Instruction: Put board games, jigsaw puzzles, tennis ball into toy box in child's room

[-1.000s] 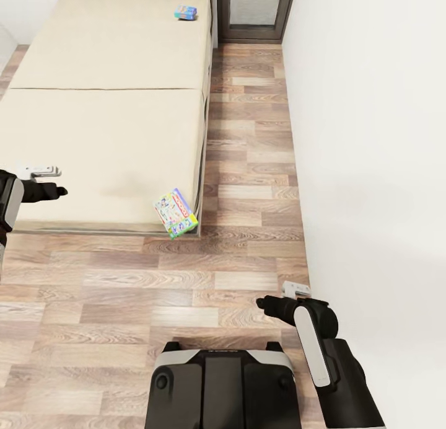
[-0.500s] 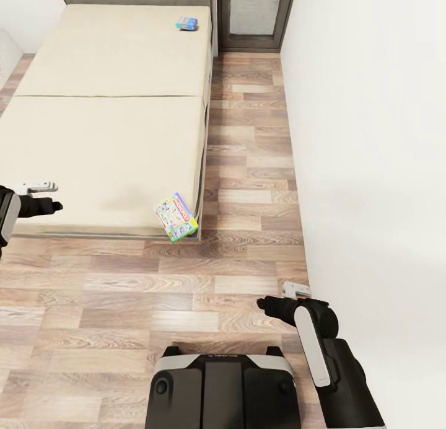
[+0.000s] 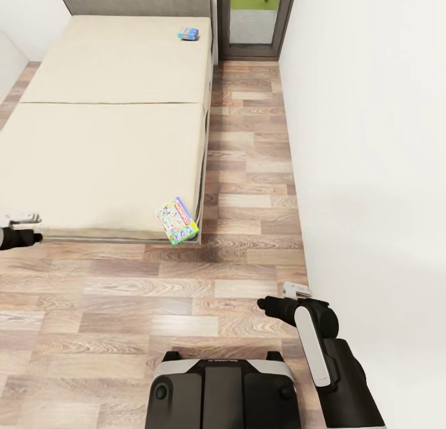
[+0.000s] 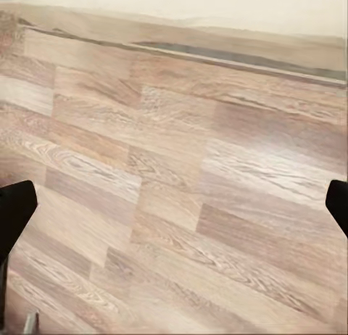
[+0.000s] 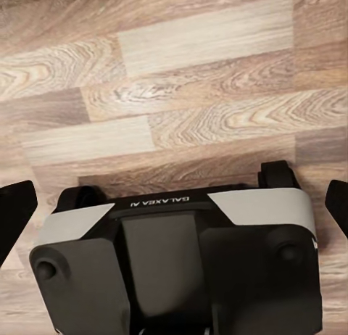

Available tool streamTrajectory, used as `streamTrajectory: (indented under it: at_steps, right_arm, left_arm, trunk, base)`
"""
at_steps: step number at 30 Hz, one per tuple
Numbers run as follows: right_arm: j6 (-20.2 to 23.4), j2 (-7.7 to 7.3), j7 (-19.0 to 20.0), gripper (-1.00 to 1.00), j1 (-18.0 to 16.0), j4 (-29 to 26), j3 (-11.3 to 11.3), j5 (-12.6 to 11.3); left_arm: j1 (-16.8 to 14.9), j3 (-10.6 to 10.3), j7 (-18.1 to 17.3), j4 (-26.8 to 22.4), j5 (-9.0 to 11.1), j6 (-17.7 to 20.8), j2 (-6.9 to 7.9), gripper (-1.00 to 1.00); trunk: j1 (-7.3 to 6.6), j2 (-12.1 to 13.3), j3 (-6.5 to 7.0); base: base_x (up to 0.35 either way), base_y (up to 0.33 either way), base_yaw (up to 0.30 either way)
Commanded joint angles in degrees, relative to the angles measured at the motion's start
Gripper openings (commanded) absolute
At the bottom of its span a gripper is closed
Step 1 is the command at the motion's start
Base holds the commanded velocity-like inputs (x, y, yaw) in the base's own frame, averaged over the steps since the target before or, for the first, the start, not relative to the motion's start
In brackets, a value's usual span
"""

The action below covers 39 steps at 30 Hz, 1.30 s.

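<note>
The left gripper (image 4: 174,197) had its two black fingers (image 4: 14,208) spread far apart, and nothing was between them. It hung over the wood floor (image 3: 124,292) just by the foot of the bed (image 3: 105,150), touching nothing. The right gripper (image 5: 174,204) was spread wide too and held nothing. In the right wrist view it pointed down at the robot's own dark base (image 5: 181,262); in the head view it (image 3: 265,304) sat near the white wall (image 3: 371,137), well above the floor. Two board games were on the bed. One board game (image 3: 177,221), with a green top, lay at the near corner of the mattress, tipped and hanging a little over the edge. The other board game (image 3: 188,33), light blue, lay far away at the other end, close to the grey headboard (image 3: 136,0). The mattress was plain beige, in two parts. The room had white walls, a plank floor and a tall grey-framed window (image 3: 254,13) beside the headboard.
</note>
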Motion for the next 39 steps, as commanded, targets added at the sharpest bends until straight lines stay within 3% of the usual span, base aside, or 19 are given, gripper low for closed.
streamTrajectory:
  at_steps: [1, 6, 9, 12, 16, 20, 21, 25, 27, 30, 32, 33, 39]
  right_arm:
    - [0.2, 0.01, -0.6, 1.0, 0.0, 0.0, 0.0, -0.6]
    - [0.2, -0.26, -0.6, 1.0, 0.0, 0.0, 0.0, -0.5]
    - [0.1, -1.15, -0.7, 1.0, 0.0, 0.0, 0.1, -0.5]
    - [0.1, -2.23, -0.7, 1.0, 0.0, 0.0, 0.2, -0.6]
    - [0.1, -2.62, -0.7, 1.0, 0.0, 0.0, 0.2, -0.6]
    - [0.0, -2.73, -0.7, 1.0, 0.0, 0.0, 0.2, -0.6]
    - [0.0, -2.76, -0.7, 1.0, 0.0, 0.0, 0.2, -0.6]
    - [0.0, -2.79, -0.7, 1.0, 0.0, 0.0, 0.2, -0.6]
    - [0.0, -2.79, -0.7, 1.0, 0.0, 0.0, 0.2, -0.6]
    - [0.0, -2.8, -0.7, 1.0, 0.0, 0.0, 0.2, -0.6]
    - [0.0, -2.8, -0.7, 1.0, 0.0, 0.0, 0.2, -0.6]
    - [0.0, -2.8, -0.7, 1.0, 0.0, 0.0, 0.2, -0.6]
    - [-0.4, -2.8, -0.7, 1.0, 0.0, 0.0, 0.2, -0.5]
  left_arm:
    - [1.0, 0.1, -0.3, 0.1, 0.0, -0.6, 0.26, 1.0]
    - [6.9, 0.2, -0.3, 3.4, 0.1, -6.4, 1.04, 1.0]
    - [10.2, 0.2, -0.3, 7.4, 0.2, -11.0, 1.19, 1.0]
    - [13.3, 0.2, -0.2, 14.9, 0.3, -17.8, 0.9, 1.0]
    - [14.8, 0.1, -0.1, 24.0, 0.3, -25.6, 0.53, 1.0]
    - [15.3, 0.1, 0.0, 31.6, 0.3, -31.1, -0.02, 1.0]
    - [15.4, 0.1, 0.0, 35.3, 0.3, -33.7, -0.57, 1.0]
    - [16.1, 0.1, 0.4, 41.7, 0.0, -39.3, -2.79, 1.0]
    - [17.2, 0.1, 0.5, 42.8, -0.1, -40.6, -3.91, 1.0]
    - [21.4, 0.0, 1.7, 44.1, -0.2, -42.6, -7.38, 1.0]
    - [22.8, 0.0, 2.7, 44.4, -0.2, -43.0, -8.91, 1.0]
    - [24.1, -0.1, 3.9, 44.5, -0.3, -43.3, -10.49, 1.0]
    - [28.2, -0.3, 8.8, 44.7, -0.4, -44.0, -15.06, 1.0]
  trunk:
    - [0.04, -0.1, 0.03]
    - [0.04, -0.1, 0.51]
    - [0.04, -0.1, 0.79]
    - [0.04, -0.1, 1.07]
    - [0.04, -0.1, 1.45]
    - [0.04, -0.1, 1.83]
    - [0.04, -0.1, 1.92]
    - [0.04, -0.1, 2.3]
    - [0.04, -0.1, 2.49]
    - [0.04, -0.1, 2.77]
    - [0.04, -0.1, 2.96]
    - [0.04, -0.1, 3.06]
    - [0.04, -0.1, 3.62]
  base:
    - [0.0, 0.0, 0.0]
    - [0.0, 0.0, 0.0]
    - [0.0, 0.0, 0.0]
    - [0.0, 0.0, 0.0]
    - [0.0, 0.0, 0.0]
    - [0.0, 0.0, 0.0]
    - [0.0, 0.0, 0.0]
    - [0.0, 0.0, 0.0]
    - [0.0, 0.0, 0.0]
    - [0.0, 0.0, 0.0]
    - [0.0, 0.0, 0.0]
    - [0.0, 0.0, 0.0]
    - [0.0, 0.0, 0.0]
